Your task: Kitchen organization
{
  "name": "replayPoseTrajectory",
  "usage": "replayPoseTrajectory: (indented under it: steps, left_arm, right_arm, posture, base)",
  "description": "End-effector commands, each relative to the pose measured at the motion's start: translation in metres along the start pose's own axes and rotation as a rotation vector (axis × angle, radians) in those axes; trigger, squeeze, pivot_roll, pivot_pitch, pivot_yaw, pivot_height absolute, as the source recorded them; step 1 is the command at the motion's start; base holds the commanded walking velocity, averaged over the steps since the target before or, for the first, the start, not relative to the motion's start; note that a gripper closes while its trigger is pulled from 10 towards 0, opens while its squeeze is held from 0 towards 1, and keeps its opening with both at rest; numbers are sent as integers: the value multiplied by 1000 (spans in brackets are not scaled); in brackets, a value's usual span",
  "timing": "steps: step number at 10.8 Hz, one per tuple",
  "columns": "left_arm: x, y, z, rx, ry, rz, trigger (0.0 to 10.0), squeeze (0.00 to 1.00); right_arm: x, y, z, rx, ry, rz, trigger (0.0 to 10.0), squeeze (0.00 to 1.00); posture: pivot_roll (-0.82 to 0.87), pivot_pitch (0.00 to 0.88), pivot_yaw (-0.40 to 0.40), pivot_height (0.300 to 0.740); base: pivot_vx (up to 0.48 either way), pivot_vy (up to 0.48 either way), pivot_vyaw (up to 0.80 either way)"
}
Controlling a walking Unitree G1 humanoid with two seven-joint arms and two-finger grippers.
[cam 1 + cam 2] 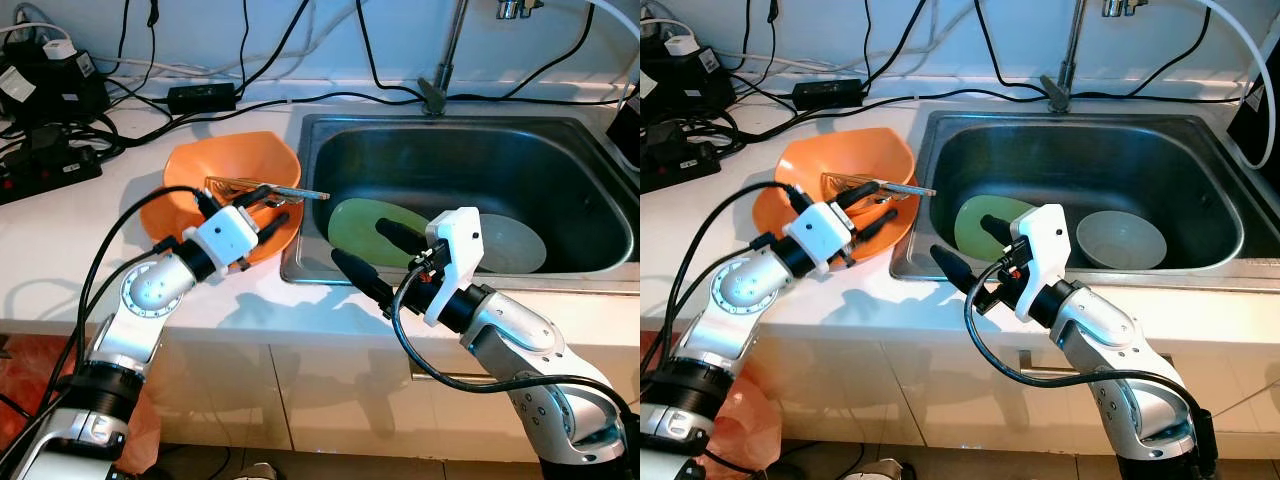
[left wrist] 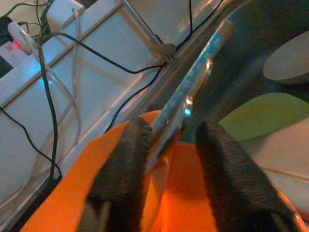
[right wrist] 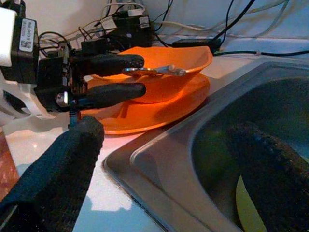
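Two tools are up at the sink (image 1: 590,150). Left tool (image 1: 268,208) hovers over the orange bowl (image 1: 232,165) on the white surface (image 1: 60,240), fingers parted around a metal utensil (image 1: 268,188) lying across the bowl. Right tool (image 1: 368,256) spreads wide across the sink's front rim, holding nothing, near the green plate (image 1: 362,226) and grey bowl (image 1: 512,245) inside

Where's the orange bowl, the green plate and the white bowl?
orange bowl (image 1: 215,165), left eye view, on its inner wall.
green plate (image 1: 360,228), left eye view, on its bare face in the sink.
white bowl (image 1: 1125,240), right eye view, on its inside.
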State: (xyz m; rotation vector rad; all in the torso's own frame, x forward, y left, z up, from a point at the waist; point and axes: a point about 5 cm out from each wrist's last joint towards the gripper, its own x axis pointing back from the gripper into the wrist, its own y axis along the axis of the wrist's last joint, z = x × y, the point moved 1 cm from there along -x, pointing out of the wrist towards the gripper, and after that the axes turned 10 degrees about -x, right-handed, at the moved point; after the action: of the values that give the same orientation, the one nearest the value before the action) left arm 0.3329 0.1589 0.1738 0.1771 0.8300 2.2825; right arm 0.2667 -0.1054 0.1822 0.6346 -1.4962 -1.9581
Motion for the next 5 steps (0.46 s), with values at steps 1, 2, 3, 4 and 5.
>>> replayPoseTrajectory:
  steps: [1,2,3,4,5]
  left_arm:
    - [-1,1,5,-5,22,-6,0,0]
    - [0,0,5,3,20,-3,0,0]
    - [0,0,4,7,18,-5,0,0]
    - [0,0,4,7,18,-8,0,0]
    - [0,1,4,5,18,-10,0,0]
  right_arm:
    - [1,-1,2,5,-3,3,10000,0]
    - [1,-1,2,4,-4,4,10000,0]
    - [1,-1,2,3,-5,4,10000,0]
    - [1,-1,2,3,-6,4,10000,0]
    - [1,-1,2,3,-8,4,10000,0]
  posture:
    - [64,61,70,740]
    - [63,63,69,740]
    - [63,63,69,740]
    - [63,63,69,740]
    - [65,64,69,740]
  base:
    - [0,0,0]
    - [0,0,0]
    - [0,0,0]
    - [0,0,0]
    - [0,0,0]
